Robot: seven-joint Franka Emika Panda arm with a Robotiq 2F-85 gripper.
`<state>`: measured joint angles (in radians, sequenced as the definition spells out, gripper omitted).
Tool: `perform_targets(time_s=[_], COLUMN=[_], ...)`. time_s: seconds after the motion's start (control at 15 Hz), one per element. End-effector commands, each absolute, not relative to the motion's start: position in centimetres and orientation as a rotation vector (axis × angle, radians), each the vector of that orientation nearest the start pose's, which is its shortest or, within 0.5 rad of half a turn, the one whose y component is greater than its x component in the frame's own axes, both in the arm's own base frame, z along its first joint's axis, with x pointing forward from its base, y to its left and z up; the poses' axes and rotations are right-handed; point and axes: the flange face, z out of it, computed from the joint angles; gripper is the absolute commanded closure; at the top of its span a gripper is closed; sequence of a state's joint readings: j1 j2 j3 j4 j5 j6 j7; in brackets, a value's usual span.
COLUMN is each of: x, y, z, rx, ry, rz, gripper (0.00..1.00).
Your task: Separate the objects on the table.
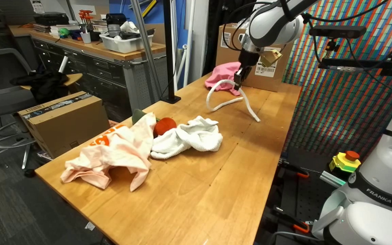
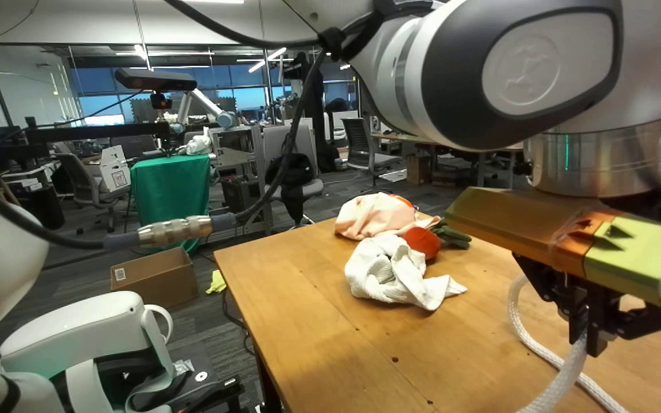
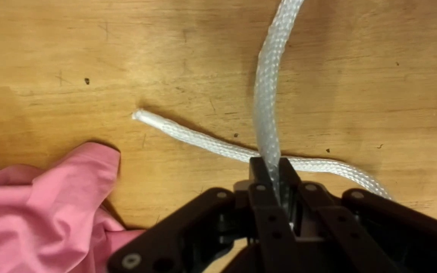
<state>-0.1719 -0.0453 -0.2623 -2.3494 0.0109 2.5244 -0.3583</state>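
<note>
One gripper [image 3: 271, 166] is pinching white braided rope [image 3: 267, 87] | step is probably sorting it from pink cloth [image 3: 47, 216] | next is likely needing gentle lowering, letting go

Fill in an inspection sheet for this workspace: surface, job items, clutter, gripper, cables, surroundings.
Surface: wooden table with small dark marks.
Job items: peach cloth, plush toy and white cloth crowd together; pink cloth lies apart.
Clutter: cardboard box near the pink cloth, at the table's end.
Gripper: closed on the white rope, whose lower stretch appears to rest on the table.
Cables: black cable with metal connector loops from the arm.
Surroundings: workbench holding a white bin; chair; red button on yellow housing.
</note>
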Motion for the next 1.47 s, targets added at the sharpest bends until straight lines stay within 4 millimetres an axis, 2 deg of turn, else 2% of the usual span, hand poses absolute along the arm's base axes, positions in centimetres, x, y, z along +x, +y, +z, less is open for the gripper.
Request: perform_targets(time_s=[0.0, 0.33, 0.53, 0.6, 0.67, 0.73, 1.27, 1.33, 1.4], x=[48.5, 48.9, 49.1, 49.2, 49.3, 49.5, 49.9, 50.0, 50.1], y=[-23.6, -27.5, -29.1, -29.3, -29.5, -29.6, -29.0, -28.7, -28.1], z=[36.6, 34.4, 32.9, 32.5, 32.3, 32.1, 32.2, 32.4, 32.6], rx=[-3.193, -3.186, -3.170, -3.170, -3.170, -3.175, -3.177, -3.185, -3.195], ry=[0.234, 0.456, 0.557, 0.577, 0.574, 0.577, 0.582, 0.566, 0.538], rz=[-0.378, -0.364, -0.344, -0.344, -0.338, -0.337, -0.336, -0.342, -0.352], gripper=[0.95, 0.95, 0.95, 0.91, 0.64, 0.64, 0.05, 0.00, 0.00])
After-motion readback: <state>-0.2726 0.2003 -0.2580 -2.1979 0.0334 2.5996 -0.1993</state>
